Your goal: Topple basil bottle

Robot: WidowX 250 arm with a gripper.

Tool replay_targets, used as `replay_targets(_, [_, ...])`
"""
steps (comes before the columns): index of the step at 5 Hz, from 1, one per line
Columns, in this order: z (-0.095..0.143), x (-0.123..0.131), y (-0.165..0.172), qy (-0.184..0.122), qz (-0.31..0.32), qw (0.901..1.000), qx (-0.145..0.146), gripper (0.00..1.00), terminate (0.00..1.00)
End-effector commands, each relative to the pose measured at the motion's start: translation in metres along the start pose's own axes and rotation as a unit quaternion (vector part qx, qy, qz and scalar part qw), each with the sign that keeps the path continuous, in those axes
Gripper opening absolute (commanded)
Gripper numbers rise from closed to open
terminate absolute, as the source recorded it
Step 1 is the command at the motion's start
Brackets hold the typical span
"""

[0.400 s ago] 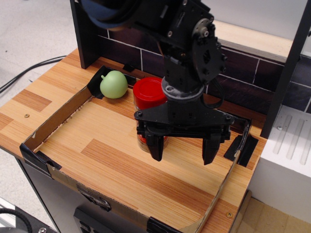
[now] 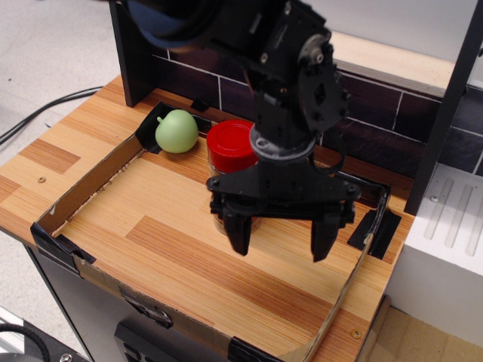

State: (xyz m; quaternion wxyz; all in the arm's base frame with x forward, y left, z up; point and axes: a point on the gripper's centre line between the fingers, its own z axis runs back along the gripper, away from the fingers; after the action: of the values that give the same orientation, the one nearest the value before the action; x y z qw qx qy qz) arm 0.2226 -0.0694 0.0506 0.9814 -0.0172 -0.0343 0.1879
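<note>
The basil bottle (image 2: 229, 146) stands upright near the middle back of the wooden tray, its wide red cap showing and its body mostly hidden behind my gripper. My black gripper (image 2: 279, 241) hangs open and empty just in front and to the right of the bottle, its left finger (image 2: 238, 235) overlapping the bottle's lower part. Whether the finger touches the bottle I cannot tell.
A green round fruit (image 2: 176, 131) sits at the tray's back left corner. A low cardboard wall (image 2: 83, 202) with black taped corners rims the wooden surface. A black post (image 2: 133, 53) stands at back left, a dark tiled wall behind, and a white block (image 2: 445, 249) at right.
My gripper has stayed almost still. The bottle and the fruit have not moved.
</note>
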Motion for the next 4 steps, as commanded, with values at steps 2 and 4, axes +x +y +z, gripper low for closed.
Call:
replay_targets(2, [0.038,0.033,0.039,-0.027,-0.16,0.9844,0.067,1.0,0.0])
replay_targets(4, [0.037,0.042,0.05,-0.024,-0.212,0.9743,0.073,1.0,0.0])
